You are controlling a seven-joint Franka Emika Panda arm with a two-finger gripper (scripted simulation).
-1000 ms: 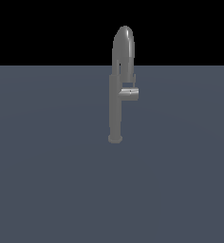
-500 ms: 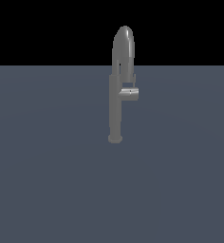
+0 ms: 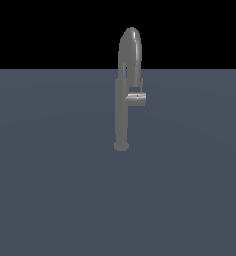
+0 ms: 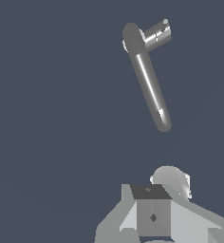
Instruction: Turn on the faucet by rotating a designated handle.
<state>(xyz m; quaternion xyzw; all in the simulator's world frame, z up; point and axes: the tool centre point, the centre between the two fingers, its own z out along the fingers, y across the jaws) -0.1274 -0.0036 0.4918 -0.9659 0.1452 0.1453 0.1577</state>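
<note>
The faucet (image 3: 122, 115) is a tall grey column on a small round base, with a narrow arched spout on top. It stands on a flat dark grey surface (image 3: 50, 190). The handle (image 3: 136, 98), a short stubby cylinder, juts from the column toward the exterior view's right. The wrist view looks down on the faucet: the spout (image 4: 149, 80) shows as a long bar and the handle (image 4: 156, 34) as a short stub off its end. Grey blocky parts of my gripper (image 4: 153, 216) lie at the picture's edge, well away from the faucet. No separate fingers show. No arm shows in the exterior view.
The dark grey surface (image 4: 52, 118) spreads around the faucet on every side. A rounded light grey part (image 4: 170, 181) shows just beyond the blocky gripper parts. Above the surface's far edge the exterior view is black.
</note>
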